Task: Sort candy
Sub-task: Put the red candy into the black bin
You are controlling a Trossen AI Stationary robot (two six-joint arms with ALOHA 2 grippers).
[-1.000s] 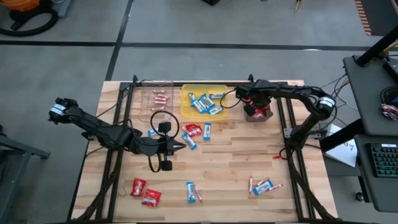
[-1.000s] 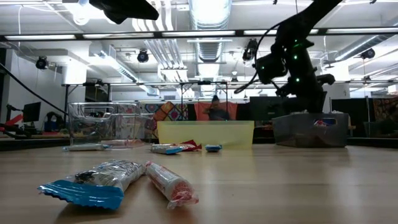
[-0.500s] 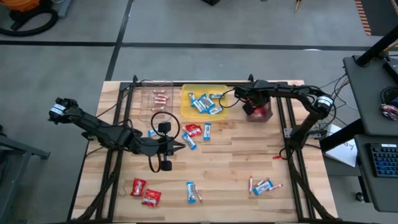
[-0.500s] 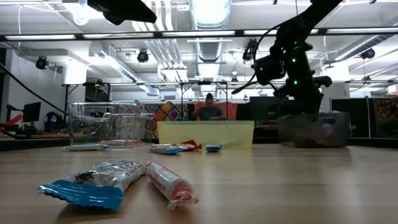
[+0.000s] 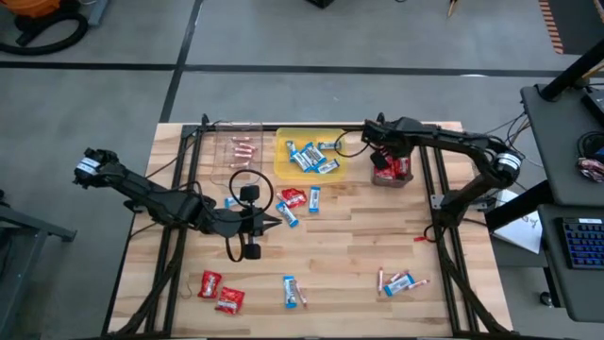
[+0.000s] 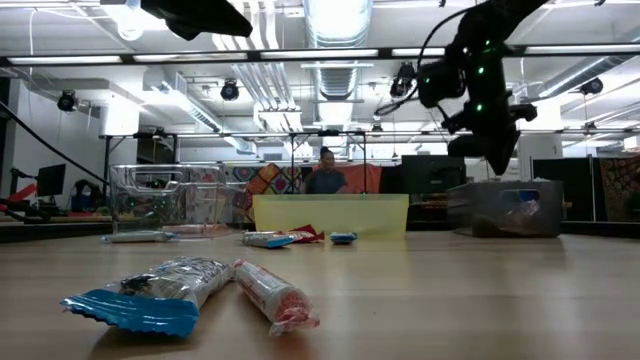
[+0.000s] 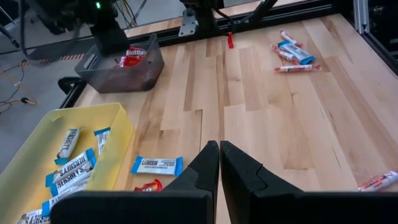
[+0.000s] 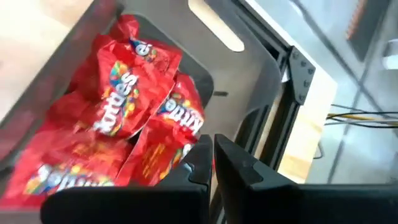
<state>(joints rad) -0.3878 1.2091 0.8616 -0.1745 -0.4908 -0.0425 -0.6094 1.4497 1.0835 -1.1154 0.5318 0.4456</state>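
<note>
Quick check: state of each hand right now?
Left hand: closed, holding nothing, above the table's middle.
Right hand: closed, empty, over the dark tray of red packets.

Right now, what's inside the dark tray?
The dark tray holds red packets, at least three, piled and overlapping, so any beneath are hidden. The right gripper is shut and empty above them. No blue-and-white bars or sticks show there.

- The red packets [image 8: 118, 118] fill only part of the dark tray [image 8: 249, 93], so some of its floor shows.
- The picture's edge cuts off the lowest packets.
- The thin sticks in the clear tray [image 5: 236, 149] are too small to read.
</note>
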